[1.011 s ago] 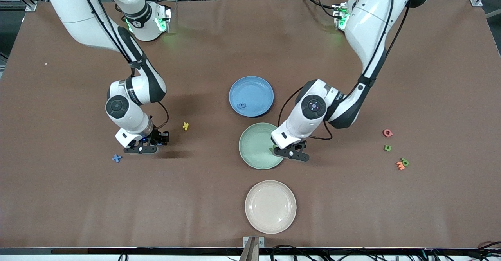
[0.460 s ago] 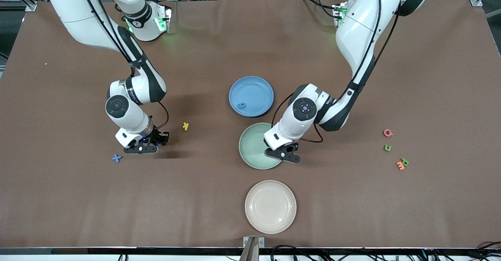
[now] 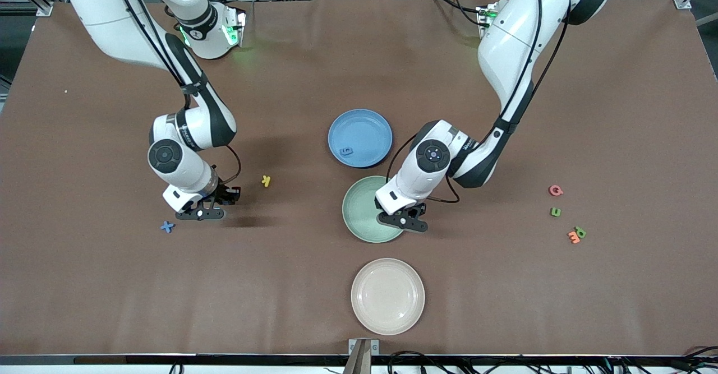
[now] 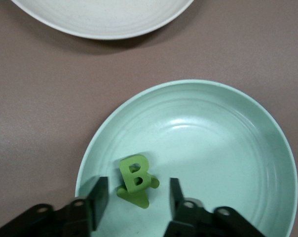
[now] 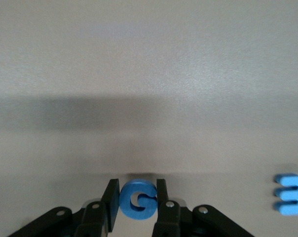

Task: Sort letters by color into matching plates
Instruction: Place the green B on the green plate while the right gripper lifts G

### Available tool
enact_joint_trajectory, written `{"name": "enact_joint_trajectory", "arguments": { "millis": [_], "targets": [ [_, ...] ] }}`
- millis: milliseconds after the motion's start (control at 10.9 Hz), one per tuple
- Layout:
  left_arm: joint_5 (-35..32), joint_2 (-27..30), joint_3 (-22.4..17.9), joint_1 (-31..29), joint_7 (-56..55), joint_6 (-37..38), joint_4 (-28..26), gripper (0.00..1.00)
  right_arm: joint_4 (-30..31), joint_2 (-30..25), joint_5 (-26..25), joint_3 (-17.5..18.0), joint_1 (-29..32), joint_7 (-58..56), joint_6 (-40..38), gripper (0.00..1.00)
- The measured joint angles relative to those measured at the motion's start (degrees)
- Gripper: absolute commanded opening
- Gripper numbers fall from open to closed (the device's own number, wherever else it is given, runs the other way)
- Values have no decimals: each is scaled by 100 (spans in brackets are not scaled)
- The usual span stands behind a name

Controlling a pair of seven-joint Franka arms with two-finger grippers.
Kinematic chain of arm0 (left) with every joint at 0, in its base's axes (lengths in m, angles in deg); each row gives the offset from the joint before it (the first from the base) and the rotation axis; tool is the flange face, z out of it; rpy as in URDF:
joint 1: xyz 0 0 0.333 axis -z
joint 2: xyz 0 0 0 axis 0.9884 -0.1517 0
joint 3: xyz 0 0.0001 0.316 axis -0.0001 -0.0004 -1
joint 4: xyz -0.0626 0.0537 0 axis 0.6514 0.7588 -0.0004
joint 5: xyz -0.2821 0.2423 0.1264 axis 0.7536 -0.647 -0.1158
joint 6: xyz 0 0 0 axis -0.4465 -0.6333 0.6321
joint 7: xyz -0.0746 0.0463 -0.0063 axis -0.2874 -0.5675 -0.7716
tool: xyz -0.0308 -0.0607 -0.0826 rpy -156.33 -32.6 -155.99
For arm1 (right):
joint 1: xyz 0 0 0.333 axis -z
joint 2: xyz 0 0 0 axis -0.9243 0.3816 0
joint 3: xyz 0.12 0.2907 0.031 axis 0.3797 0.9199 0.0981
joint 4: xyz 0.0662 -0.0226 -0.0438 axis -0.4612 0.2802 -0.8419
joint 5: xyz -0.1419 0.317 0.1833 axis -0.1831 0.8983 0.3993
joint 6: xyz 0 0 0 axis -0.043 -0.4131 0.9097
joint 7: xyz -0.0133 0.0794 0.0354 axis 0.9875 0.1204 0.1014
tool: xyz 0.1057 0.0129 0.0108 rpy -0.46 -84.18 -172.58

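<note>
Left gripper hangs over the pale mint green round plate, at the rim toward the left arm's end of the desk, fingers spread apart. The small green foam letter B sits in the plate between those fingers, touching neither. Over to the right gripper, low over the brown desk cover toward the right arm's end: fingers clamped on a small blue foam letter G, squeezed from both sides. A blue foam number 3 lies flat on the cover nearby. The cream-white round plate sits just beside the green one, nearer the front edge.
</note>
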State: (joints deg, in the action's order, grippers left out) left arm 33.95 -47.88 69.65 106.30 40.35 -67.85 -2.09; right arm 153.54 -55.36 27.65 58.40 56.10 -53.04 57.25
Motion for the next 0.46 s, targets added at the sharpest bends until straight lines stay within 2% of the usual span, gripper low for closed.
{"name": "enact_joint_trajectory", "arguments": {
  "millis": [184,460],
  "targets": [
    [0,6,-35,-14,-8,-7,55,100,-61,-206,20,64,-1,25,-284,24],
    [0,210,-143,-353,-6,260,110,100,-66,-338,33,408,-168,711,-317,24]
  ]
}}
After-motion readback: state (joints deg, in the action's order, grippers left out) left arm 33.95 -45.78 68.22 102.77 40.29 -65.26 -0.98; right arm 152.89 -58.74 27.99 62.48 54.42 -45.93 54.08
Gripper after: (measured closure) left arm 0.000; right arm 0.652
